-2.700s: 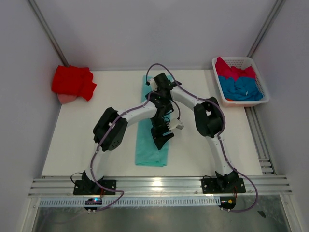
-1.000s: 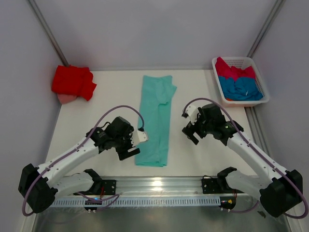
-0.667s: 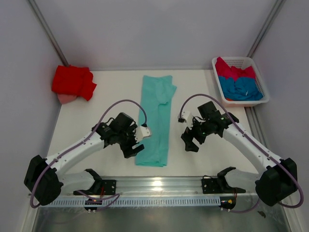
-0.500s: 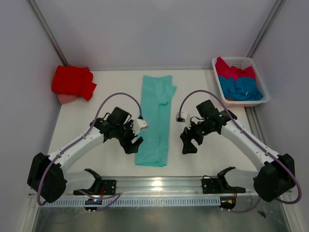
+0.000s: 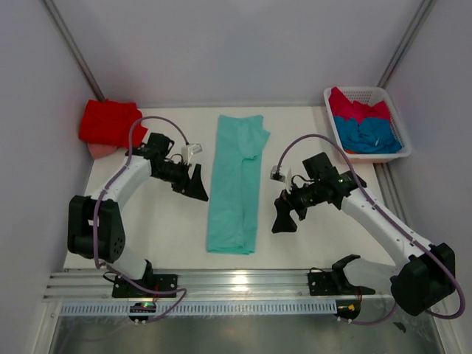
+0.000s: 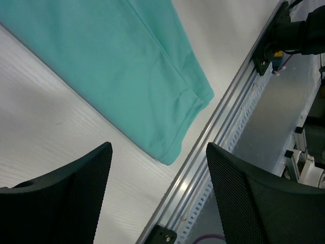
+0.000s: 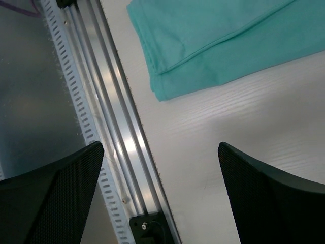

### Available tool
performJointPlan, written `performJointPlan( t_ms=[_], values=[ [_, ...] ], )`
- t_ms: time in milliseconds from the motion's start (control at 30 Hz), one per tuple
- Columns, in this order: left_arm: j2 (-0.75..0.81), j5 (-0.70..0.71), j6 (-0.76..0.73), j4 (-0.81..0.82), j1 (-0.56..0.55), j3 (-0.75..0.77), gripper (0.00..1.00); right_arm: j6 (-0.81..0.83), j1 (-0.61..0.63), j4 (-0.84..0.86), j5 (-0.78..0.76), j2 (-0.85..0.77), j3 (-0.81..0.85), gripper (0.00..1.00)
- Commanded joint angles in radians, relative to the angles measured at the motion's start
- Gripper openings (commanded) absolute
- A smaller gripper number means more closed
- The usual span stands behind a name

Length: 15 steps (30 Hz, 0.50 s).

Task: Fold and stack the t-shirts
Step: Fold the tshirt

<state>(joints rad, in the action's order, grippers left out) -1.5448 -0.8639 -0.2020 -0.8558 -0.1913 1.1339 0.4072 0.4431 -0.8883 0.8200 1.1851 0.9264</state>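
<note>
The mint-teal t-shirt (image 5: pixel 237 184) is lying as a long folded strip mid-worktop (image 5: pixel 147 236). The left hand (image 5: pixel 198 184) and right hand (image 5: pixel 282 220) are flanking it, both open-jawed and clear of the cloth. The red t-shirt (image 5: pixel 110 124) is sitting far left. The white basket (image 5: pixel 333 122), far right, is holding the blue t-shirt (image 5: pixel 372 136) and crimson-pink t-shirt (image 5: pixel 358 109).

The top view sits high above and behind the arm bases, looking down over the whole surface (image 5: pixel 147 228). Both wrist views are far closer, tilted down toward the near edge from opposite sides. All three share one patch: the near end of the mint-teal t-shirt (image 6: pixel 127 66) and the aluminium rail (image 7: pixel 117 117) beside it.
</note>
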Motion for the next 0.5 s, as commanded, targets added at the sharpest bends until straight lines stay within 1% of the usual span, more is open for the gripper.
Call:
performJointPlan(
  t_ms=[0, 33, 67, 100, 133, 167, 200, 233, 267, 300, 333, 367, 400, 467],
  values=[
    [-0.018, -0.083, 0.047, -0.031, 0.021, 0.030, 0.77, -0.113, 0.000, 0.182, -0.120, -0.093, 0.018, 0.98],
    [-0.009, -0.087, 0.041, -0.022, 0.032, 0.032, 0.77, -0.116, -0.001, 0.192, -0.151, -0.100, 0.028, 0.99],
    [0.001, -0.093, 0.053, -0.008, 0.068, 0.033, 0.77, -0.120, 0.000, 0.204, -0.250, -0.111, 0.043, 0.99],
    [0.017, -0.095, 0.061, 0.009, 0.090, 0.035, 0.77, -0.137, -0.001, 0.256, -0.319, -0.128, 0.046, 0.99],
    [0.049, -0.071, 0.079, 0.061, 0.119, 0.033, 0.78, -0.143, -0.012, 0.279, -0.376, -0.154, 0.054, 0.99],
    [0.069, -0.052, 0.138, 0.090, 0.178, 0.035, 0.82, -0.142, -0.026, 0.302, -0.478, -0.165, 0.063, 0.99],
    [0.090, -0.040, 0.165, 0.118, 0.214, 0.040, 0.86, -0.152, -0.047, 0.362, -0.530, -0.177, 0.084, 0.99],
    [0.113, -0.015, 0.194, 0.198, 0.258, 0.035, 0.96, -0.163, -0.069, 0.396, -0.567, -0.205, 0.094, 0.99],
    [0.164, -0.021, 0.255, 0.246, 0.333, 0.026, 0.99, -0.162, -0.108, 0.420, -0.602, -0.215, 0.104, 0.99],
    [0.185, -0.027, 0.335, 0.291, 0.369, 0.003, 0.99, -0.162, -0.125, 0.464, -0.690, -0.223, 0.124, 0.99],
    [0.204, -0.015, 0.361, 0.328, 0.400, -0.003, 0.99, -0.172, -0.144, 0.479, -0.725, -0.231, 0.135, 0.99],
    [0.231, 0.024, 0.377, 0.371, 0.435, -0.005, 0.99, -0.174, -0.191, 0.485, -0.739, -0.242, 0.153, 1.00],
    [0.241, 0.041, 0.403, 0.382, 0.446, -0.008, 0.99, -0.182, -0.220, 0.489, -0.752, -0.245, 0.158, 0.99],
    [0.258, 0.014, 0.427, 0.394, 0.467, -0.017, 0.99, -0.220, -0.280, 0.488, -0.759, -0.233, 0.166, 0.99]
  ],
)
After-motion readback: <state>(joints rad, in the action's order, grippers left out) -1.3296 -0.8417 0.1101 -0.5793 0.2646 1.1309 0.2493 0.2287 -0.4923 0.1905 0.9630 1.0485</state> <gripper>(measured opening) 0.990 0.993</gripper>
